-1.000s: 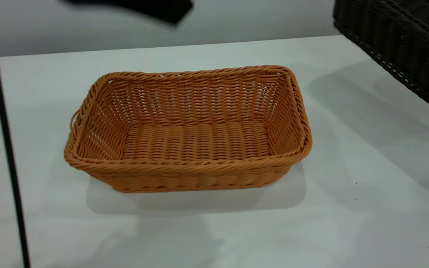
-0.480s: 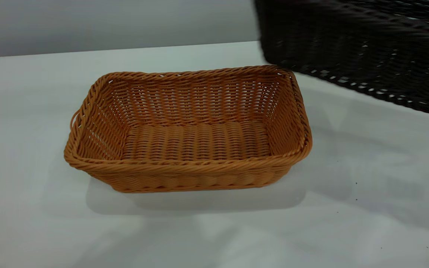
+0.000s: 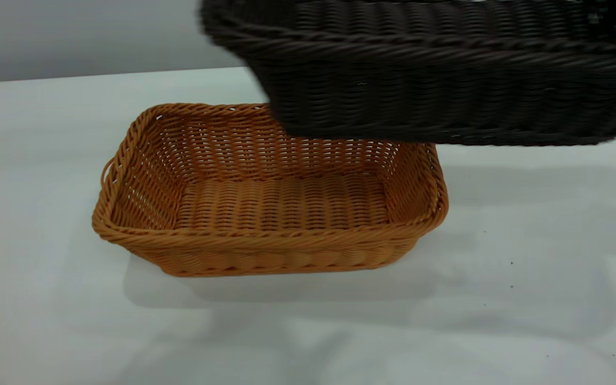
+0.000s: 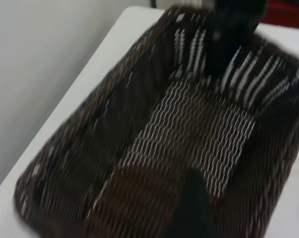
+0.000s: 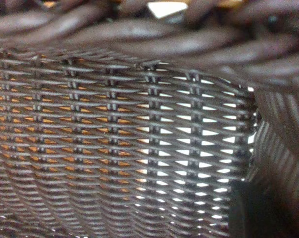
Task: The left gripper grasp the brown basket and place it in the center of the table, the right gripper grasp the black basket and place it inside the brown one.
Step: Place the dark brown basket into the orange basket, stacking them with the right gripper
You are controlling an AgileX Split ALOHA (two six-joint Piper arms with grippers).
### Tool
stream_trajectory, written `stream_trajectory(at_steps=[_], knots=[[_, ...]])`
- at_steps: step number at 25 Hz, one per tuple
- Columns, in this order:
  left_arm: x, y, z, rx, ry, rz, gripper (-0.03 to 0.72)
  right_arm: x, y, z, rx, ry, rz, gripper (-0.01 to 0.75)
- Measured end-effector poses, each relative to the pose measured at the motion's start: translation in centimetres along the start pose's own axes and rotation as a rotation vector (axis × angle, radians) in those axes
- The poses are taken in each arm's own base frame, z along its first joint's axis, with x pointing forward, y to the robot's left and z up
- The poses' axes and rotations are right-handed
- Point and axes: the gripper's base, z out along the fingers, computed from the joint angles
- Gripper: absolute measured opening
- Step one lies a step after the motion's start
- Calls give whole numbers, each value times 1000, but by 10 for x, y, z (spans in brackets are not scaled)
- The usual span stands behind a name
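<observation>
Wicker black basket (image 3: 447, 80) aloft over empty brown basket (image 3: 270, 214), white table (image 3: 527, 256)

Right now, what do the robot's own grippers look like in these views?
Little shows. The left gripper appears only as a slim, tapering black tip. The right gripper, at the rim of the dark brown-black woven wicker basket, is a blocky black shape. No cables or markings are visible.

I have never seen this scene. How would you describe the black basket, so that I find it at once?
Start from the white table. In its middle stands the brown basket, orange-tan and empty. The black basket hangs in the air above that one's far right part, not yet inside it; it alone is very dark brown-black and off the table.
</observation>
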Motion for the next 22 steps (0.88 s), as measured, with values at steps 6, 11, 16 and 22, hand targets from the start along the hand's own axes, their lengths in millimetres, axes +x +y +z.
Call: stream_trajectory(at_steps=[6, 11, 16, 22], knots=[[0, -1, 0, 9, -5, -6, 501, -5, 34, 34, -59, 79, -58, 120], [0, -1, 0, 11, -5, -7, 501, -10, 60, 63, -90, 138, -107, 120], [0, -2, 0, 18, -3, -14, 501, -18, 88, 86, -137, 163, -130, 120], [1, -3, 0, 34, 13, -19, 501, -34, 96, 95, -137, 145, -115, 120]])
